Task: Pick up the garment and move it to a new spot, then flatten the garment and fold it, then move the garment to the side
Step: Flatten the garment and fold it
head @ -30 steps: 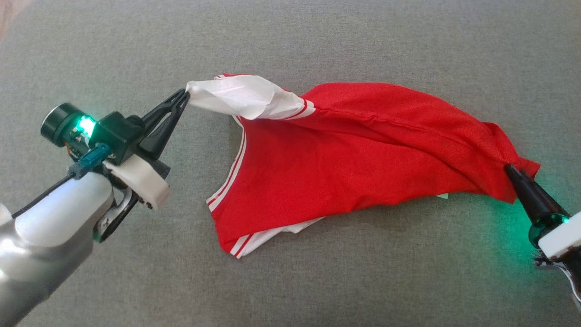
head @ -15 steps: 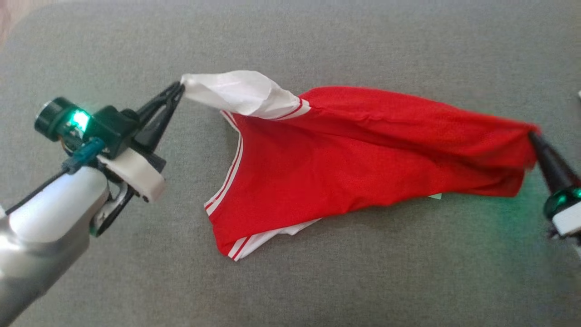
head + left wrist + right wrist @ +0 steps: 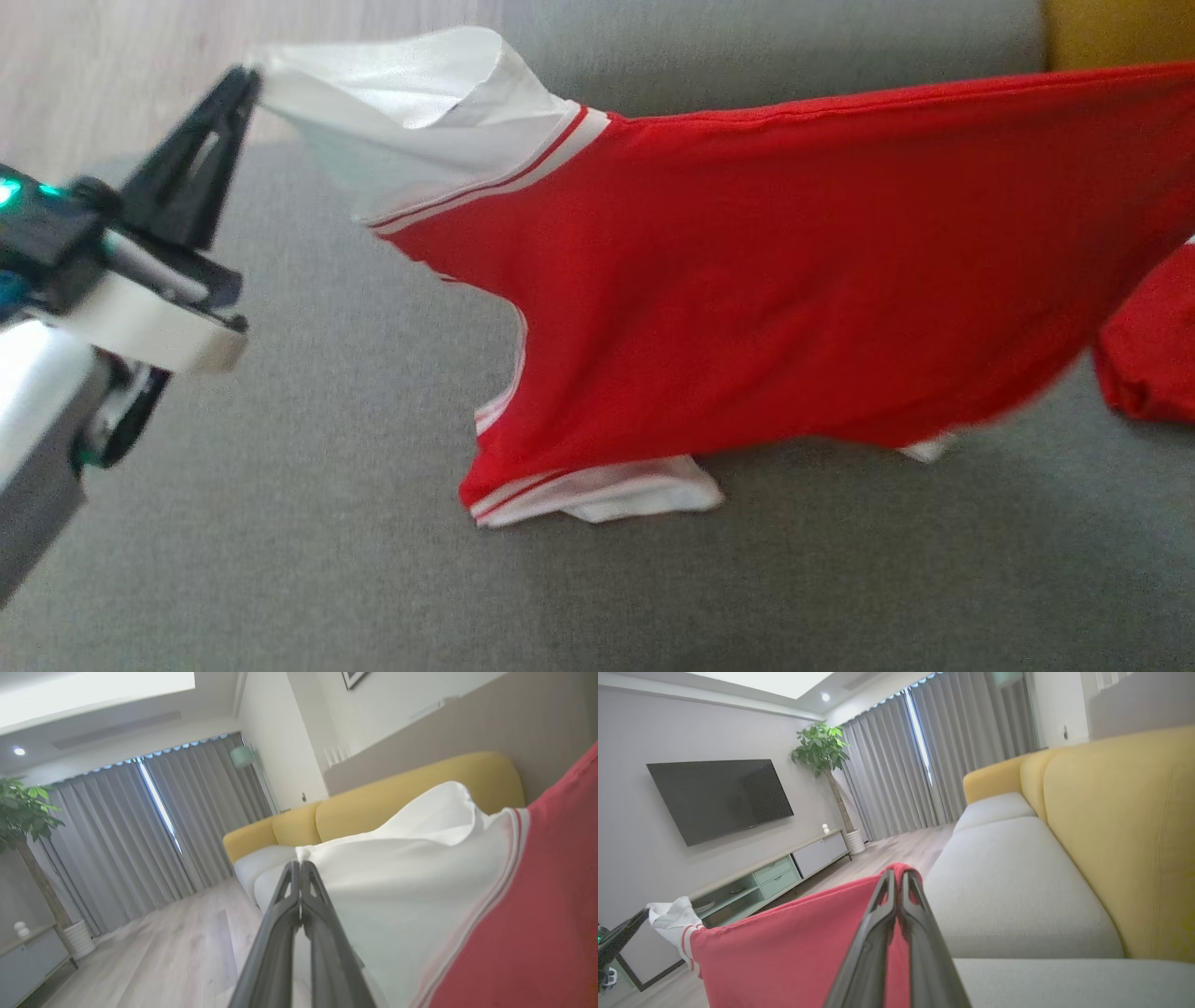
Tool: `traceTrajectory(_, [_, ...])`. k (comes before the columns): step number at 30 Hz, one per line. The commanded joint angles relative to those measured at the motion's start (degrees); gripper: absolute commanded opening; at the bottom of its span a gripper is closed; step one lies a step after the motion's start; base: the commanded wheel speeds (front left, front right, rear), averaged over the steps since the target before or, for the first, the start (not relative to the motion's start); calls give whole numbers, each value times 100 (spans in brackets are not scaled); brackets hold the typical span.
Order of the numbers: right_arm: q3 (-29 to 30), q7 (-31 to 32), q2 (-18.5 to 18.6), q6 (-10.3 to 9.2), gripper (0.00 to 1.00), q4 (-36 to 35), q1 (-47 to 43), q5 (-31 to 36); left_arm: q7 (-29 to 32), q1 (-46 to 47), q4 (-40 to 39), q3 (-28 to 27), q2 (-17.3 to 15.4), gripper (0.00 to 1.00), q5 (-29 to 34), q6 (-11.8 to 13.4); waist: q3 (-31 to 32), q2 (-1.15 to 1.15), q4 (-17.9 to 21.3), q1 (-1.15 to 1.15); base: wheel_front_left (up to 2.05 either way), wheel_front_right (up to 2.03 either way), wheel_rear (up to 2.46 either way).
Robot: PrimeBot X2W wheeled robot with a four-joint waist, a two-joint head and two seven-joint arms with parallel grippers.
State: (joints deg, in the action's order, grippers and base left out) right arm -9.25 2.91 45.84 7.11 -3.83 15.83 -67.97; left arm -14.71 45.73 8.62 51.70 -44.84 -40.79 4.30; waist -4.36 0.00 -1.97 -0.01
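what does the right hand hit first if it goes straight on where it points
Past the red-and-white fabric garment it pinches, the right hand likely meets the grey curtains; depth unclear.

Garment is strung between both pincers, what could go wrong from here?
1. The left pincer pinches only the very edge of the white sleeve; a tug could pull it free.
2. The right pincer likewise bites just a corner of the red garment, so it could slip too.
3. The lower sleeve touches the grey cushion; carried sideways, it may drag and bunch.
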Motion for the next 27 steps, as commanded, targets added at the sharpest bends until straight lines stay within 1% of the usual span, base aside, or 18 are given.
traceTrajectory(1, [98,22,324,37,0,-228,117,52,-28,282,-215,-538,-347,0,-74,-22,411,0,135,1,0,0,0])
traceTrajectory(5, [234,125,460,37,0,-458,228,138,-29,229,-643,-1019,-543,0,-315,-87,626,0,217,1,0,0,0])
traceTrajectory(9, [283,231,426,37,0,-481,540,225,2,393,-801,-1286,-676,0,-513,-153,704,0,287,1,0,0,0])
traceTrajectory(12, [237,301,331,37,0,-295,939,323,158,760,-724,-1357,-605,0,-582,-268,646,0,302,1,0,0,0])
traceTrajectory(14, [152,288,194,37,0,-56,1321,432,289,1092,-536,-1351,-462,0,-585,-366,537,0,300,1,0,0,0])
traceTrajectory(16, [-12,315,28,37,0,272,1731,571,451,1448,-212,-1272,-239,0,-557,-499,384,0,274,1,0,0,0])
traceTrajectory(18, [-200,374,-107,37,0,581,2167,725,609,1840,203,-1190,36,0,-530,-619,115,0,235,1,0,0,0])
traceTrajectory(21, [-510,347,-298,37,0,998,2907,1023,664,2528,892,-1099,452,0,-322,-706,-426,0,181,1,0,0,0])
traceTrajectory(23, [-730,218,-447,37,0,1310,3417,1230,577,3005,1420,-1062,729,0,-121,-695,-748,0,162,1,0,0,0])
traceTrajectory(27, [-1082,-205,-702,37,0,1958,4344,1560,196,3918,2346,-1095,1172,0,334,-520,-1241,0,167,1,0,0,0])
